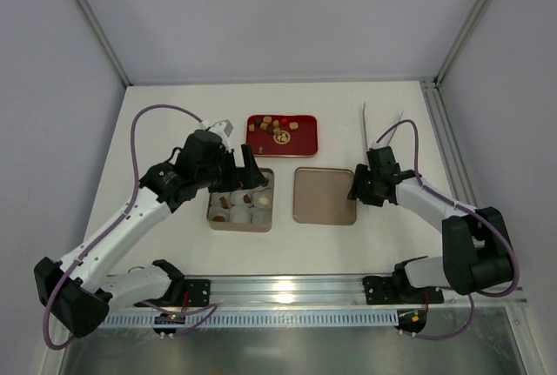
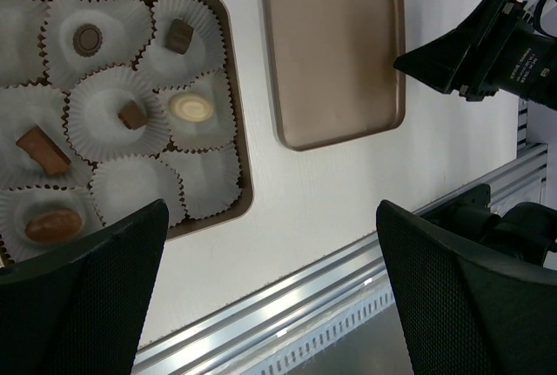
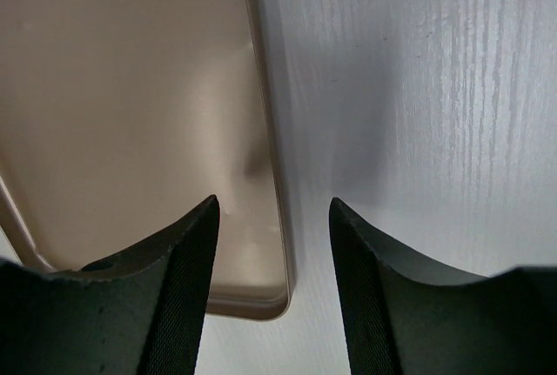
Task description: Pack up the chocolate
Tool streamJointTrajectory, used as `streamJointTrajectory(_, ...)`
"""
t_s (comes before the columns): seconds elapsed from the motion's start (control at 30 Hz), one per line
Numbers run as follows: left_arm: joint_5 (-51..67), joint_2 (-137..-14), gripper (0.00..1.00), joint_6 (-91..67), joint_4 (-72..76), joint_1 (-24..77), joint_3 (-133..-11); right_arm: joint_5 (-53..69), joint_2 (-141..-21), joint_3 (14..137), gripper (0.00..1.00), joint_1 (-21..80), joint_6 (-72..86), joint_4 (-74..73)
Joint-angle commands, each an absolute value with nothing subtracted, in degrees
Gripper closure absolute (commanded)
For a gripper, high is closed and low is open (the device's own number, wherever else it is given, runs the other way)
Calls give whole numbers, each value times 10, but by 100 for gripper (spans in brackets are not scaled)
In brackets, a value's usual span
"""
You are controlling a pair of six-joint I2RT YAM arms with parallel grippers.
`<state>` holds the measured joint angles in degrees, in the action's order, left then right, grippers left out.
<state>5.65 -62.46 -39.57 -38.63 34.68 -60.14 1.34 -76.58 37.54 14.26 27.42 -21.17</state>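
My left claw (image 1: pixel 248 175) hangs spread wide and clasps nothing, over the far part of the tin (image 1: pixel 213 223). Some of the chocolate (image 2: pixel 132 115) sits there already, one piece to a cup among the white paper cups (image 2: pixel 130 188). From my left wrist, those filled cups lie ahead of my fingers and off to the left, none of them touching me. The tan bar (image 2: pixel 42 150) lies slanted there, its long axis running from upper left down to lower right. The brown oval (image 2: pixel 52 224) below it lies nearly level, long axis across the view, and so does the cream oval (image 2: pixel 191 107) further right. The other pieces are too small to read a direction from.

More chocolate lies loose in a heap on the red tray (image 1: pixel 306 144), beyond the tin and apart from both my claws; which way those bits point I cannot tell.

Right of the tin lies the tan lid (image 1: pixel 324 195), flat on the table (image 1: pixel 174 114). My right claw (image 3: pixel 274 205) stands at its right edge, jaws half spread, gripping nothing — one finger over the lid, the other over bare table, the rim between them. No chocolate is near this claw.
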Motion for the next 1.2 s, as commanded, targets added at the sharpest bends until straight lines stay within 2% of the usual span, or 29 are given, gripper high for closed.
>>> streamJointTrajectory(0.0,40,-635,0,-403,-351,358,-599,3,-781,382,47,149,283,-169)
streamJointTrajectory(0.4,64,-657,0,-393,-336,361,-584,3,-844,411,63,161,280,-161)
streamJointTrajectory(0.6,98,-678,0,-385,-314,361,-579,3,-844,417,77,162,276,-167)
streamJointTrajectory(0.77,129,-703,0,-385,-288,361,-584,6,-828,424,95,162,266,-181)
streamJointTrajectory(0.93,149,-731,0,-384,-254,364,-589,21,-793,429,96,156,258,-202)
streamJointTrajectory(1.17,185,-778,2,-390,-200,367,-597,105,-733,441,96,106,247,-224)
